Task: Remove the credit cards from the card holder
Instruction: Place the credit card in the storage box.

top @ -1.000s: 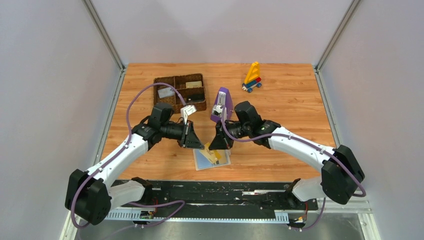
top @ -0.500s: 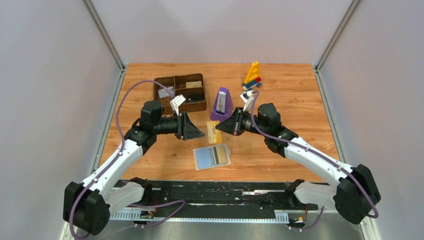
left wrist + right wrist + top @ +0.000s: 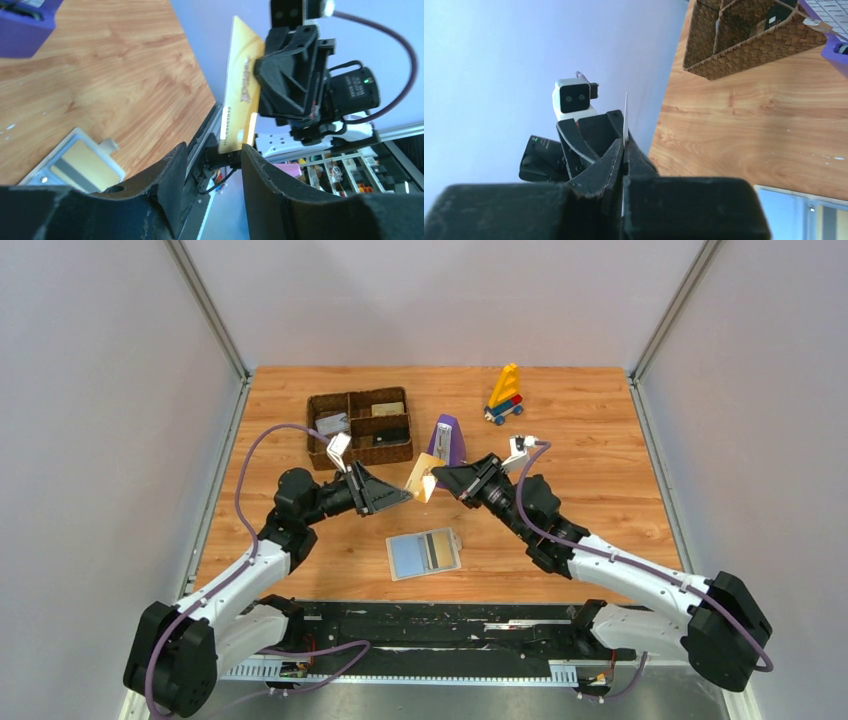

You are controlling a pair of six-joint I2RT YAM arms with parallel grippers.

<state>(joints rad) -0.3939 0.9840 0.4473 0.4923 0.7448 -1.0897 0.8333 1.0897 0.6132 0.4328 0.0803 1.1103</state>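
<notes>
My right gripper (image 3: 443, 478) is shut on a tan credit card (image 3: 421, 479) and holds it in the air, edge-up in the right wrist view (image 3: 625, 115). My left gripper (image 3: 392, 497) is open and faces the card. In the left wrist view the card (image 3: 242, 90) stands just past my left fingertips (image 3: 252, 155), its lower end level with the gap; I cannot tell if it touches. The light-blue card holder (image 3: 407, 556) lies flat on the table below, with a black stripe and a tan card showing in it (image 3: 80, 164).
A brown woven compartment tray (image 3: 322, 401) with flat cards in it stands at the back left. A purple metronome (image 3: 448, 438) stands right behind the grippers. A coloured toy (image 3: 505, 395) sits at the back right. Grey walls close both sides.
The right gripper took the tan card from the left gripper and raised it. Both grippers rose higher above the holder, and now face each other above the table.
</notes>
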